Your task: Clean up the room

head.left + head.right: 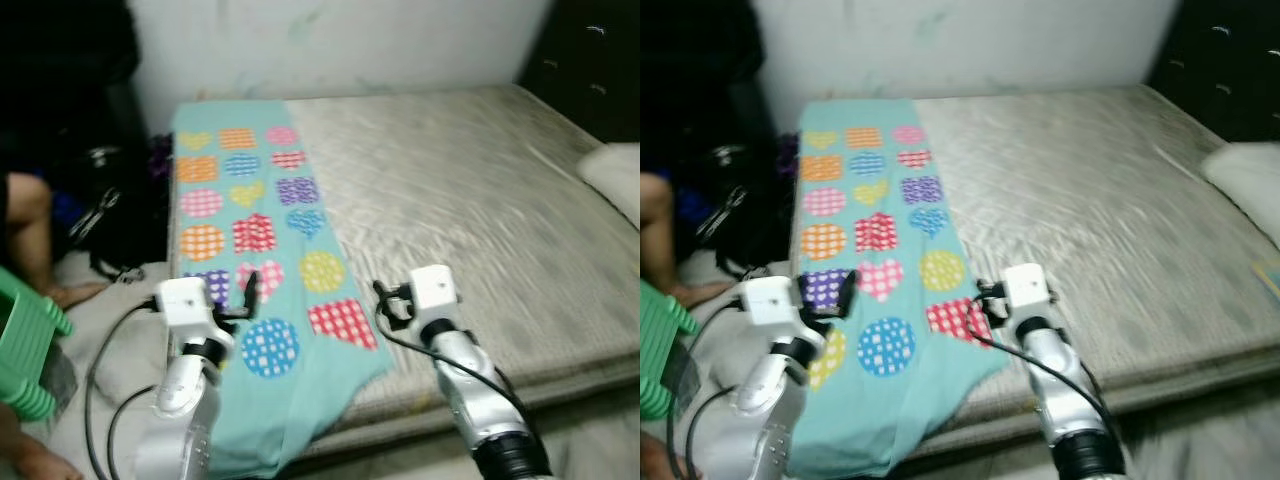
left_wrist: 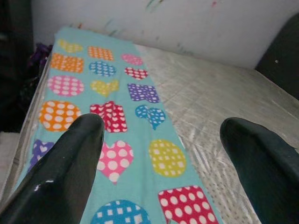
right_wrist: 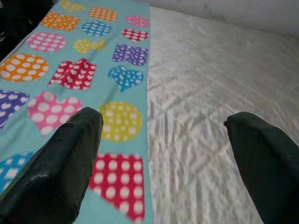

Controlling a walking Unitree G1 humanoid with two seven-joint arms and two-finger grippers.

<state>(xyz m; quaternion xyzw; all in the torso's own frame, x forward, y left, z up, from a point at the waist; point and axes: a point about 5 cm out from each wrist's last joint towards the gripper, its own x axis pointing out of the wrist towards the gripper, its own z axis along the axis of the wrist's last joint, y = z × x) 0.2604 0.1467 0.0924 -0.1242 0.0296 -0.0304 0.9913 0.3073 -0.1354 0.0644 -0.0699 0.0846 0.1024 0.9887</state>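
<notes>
Turquoise blanket with dotted coloured shapes (image 1: 255,250) lies flat along the left strip of the bare grey mattress (image 1: 470,210), near end drooping off the edge. Left hand (image 1: 244,300) and right hand (image 1: 385,305) hover above it, both spread, empty. Risk: a one-corner pull drags it to the floor. Head views add a person's leg (image 1: 30,225) and green plastic stool (image 1: 25,340) left.
</notes>
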